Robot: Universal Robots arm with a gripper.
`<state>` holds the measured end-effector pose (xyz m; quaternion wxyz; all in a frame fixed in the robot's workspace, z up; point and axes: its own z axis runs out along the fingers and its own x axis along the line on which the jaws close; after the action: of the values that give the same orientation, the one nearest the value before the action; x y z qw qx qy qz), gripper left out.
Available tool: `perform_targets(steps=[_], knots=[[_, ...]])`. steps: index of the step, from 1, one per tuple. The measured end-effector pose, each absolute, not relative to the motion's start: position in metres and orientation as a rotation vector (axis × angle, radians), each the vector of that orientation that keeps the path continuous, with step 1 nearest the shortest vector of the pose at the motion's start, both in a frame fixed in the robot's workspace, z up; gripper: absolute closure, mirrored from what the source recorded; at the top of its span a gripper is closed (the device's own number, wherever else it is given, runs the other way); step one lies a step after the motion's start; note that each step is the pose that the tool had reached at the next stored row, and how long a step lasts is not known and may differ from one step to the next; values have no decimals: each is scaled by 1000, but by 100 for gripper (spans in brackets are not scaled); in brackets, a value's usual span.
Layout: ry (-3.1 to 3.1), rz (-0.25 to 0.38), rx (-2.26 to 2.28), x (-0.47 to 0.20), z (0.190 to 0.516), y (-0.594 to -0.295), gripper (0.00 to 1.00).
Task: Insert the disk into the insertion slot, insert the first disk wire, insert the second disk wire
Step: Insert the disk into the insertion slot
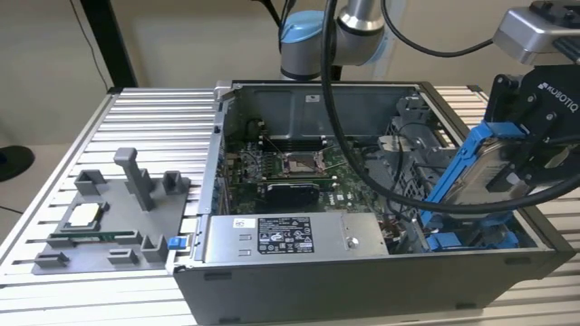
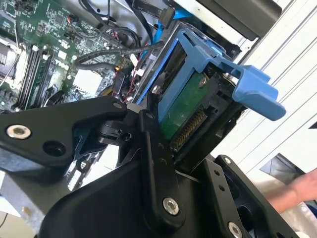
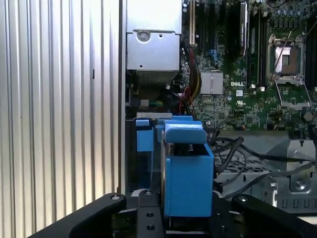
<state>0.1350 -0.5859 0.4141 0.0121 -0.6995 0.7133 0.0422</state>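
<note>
gripper (image 1: 518,165) clamping the disk (image 1: 480,171), holding it tilted over the open computer case (image 1: 363,278), exterior view's right

White lettering (image 1: 555,97) on gripper (image 1: 512,170), printed label (image 1: 284,234) on power-supply box (image 1: 358,234), logo (image 3: 238,84) on motherboard (image 3: 257,106)

The disk (image 1: 494,173) is silver-grey in a blue carrier (image 1: 458,166), the motherboard (image 3: 237,106) green, the table (image 1: 154,115) ribbed silver.

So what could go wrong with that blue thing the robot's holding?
The disk hangs tilted in the jaws over the blue bay, so it might catch on the edge instead of sliding in. Loose black wires lie close to that bay and could get pinched underneath.
</note>
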Motion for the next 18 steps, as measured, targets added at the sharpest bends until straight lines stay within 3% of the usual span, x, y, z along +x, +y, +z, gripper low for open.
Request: perform_targets(steps=[18], knots=[[2212, 149, -2176, 136, 397, -592, 100]])
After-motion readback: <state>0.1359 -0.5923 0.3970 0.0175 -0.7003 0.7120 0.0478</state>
